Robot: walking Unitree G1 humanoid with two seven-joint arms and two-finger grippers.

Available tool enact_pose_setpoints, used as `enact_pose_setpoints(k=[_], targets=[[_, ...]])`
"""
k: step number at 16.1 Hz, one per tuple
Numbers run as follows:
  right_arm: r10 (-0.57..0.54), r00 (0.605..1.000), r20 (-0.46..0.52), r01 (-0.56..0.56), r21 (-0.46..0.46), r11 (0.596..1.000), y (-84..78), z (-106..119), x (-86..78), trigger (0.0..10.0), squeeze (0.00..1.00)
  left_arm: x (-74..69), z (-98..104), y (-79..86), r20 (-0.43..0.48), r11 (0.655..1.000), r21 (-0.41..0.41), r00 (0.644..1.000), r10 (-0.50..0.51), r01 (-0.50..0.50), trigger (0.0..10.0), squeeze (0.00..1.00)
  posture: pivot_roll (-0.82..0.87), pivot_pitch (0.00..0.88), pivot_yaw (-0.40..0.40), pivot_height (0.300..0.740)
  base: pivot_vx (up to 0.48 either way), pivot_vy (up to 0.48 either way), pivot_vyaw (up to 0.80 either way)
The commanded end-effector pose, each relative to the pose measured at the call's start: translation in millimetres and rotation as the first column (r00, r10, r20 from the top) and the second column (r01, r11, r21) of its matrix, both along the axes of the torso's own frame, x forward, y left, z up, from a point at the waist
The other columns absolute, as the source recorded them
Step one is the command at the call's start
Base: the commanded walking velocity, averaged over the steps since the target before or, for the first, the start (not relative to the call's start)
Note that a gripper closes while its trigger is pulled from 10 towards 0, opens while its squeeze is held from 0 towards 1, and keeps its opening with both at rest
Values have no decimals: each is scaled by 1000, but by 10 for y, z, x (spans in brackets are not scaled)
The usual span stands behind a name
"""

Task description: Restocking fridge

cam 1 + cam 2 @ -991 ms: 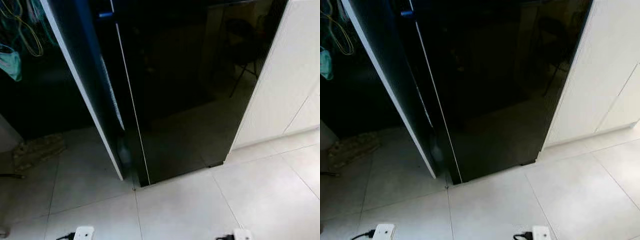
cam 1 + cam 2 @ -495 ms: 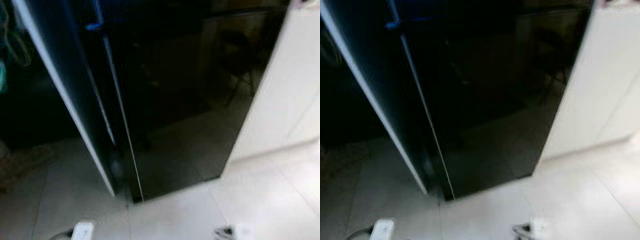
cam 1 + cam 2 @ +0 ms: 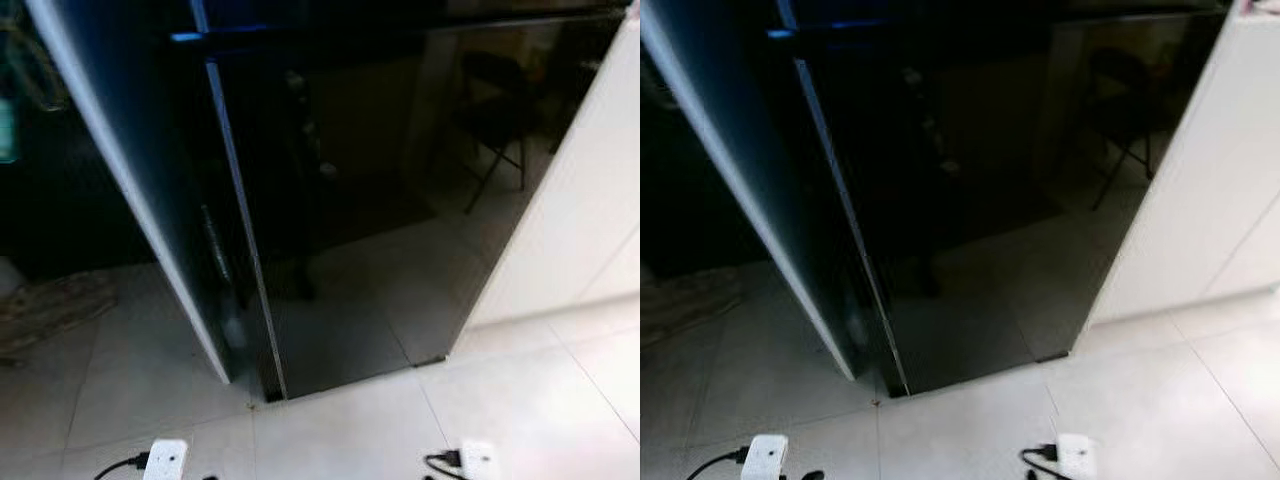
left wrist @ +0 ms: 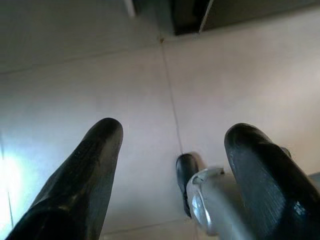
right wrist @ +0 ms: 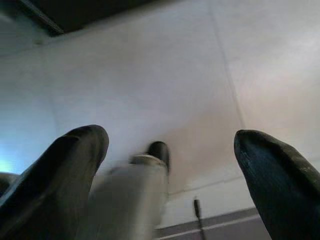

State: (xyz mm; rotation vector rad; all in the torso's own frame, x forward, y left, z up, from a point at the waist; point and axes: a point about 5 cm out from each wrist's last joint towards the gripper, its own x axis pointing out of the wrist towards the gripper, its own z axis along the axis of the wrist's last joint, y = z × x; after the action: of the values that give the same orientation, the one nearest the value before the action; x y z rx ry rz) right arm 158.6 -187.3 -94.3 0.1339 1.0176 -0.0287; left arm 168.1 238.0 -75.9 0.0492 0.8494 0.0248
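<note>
A black fridge [image 3: 380, 200] stands shut on the tiled floor [image 3: 350, 430], beside a white cabinet [image 3: 580, 220]. The left tool [image 4: 172, 150] and right tool [image 5: 170, 150] hang over the floor, fingers spread wide, holding nothing.

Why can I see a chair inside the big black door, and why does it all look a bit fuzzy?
Left eye view: the glossy black fridge door mirrors the room, so the chair is a reflection; the whole picture is slightly soft. Right wrist view: the silver leg is smeared by blur between the open right gripper fingers above pale floor tiles.
</note>
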Motion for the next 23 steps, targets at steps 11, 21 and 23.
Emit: enact_pose_setpoints(k=[11,21,23], targets=[[-1,1000,-6,0,-21,1000,-90,9,-6,10000,0,1343,1138,-721,668,974,53,718,-198,219,10000,0,-120,0,15,740,0,0,0],[-5,1000,-10,5,-32,999,-80,-7,-42,10000,0,1509,1387,-898,723,955,59,647,-242,291,10000,0,-142,0,29,740,258,0,0],[-4,1000,-12,3,-35,999,-78,-9,-47,10000,0,1509,1386,-933,721,949,59,644,-255,309,10000,0,-146,0,31,740,315,0,0]])
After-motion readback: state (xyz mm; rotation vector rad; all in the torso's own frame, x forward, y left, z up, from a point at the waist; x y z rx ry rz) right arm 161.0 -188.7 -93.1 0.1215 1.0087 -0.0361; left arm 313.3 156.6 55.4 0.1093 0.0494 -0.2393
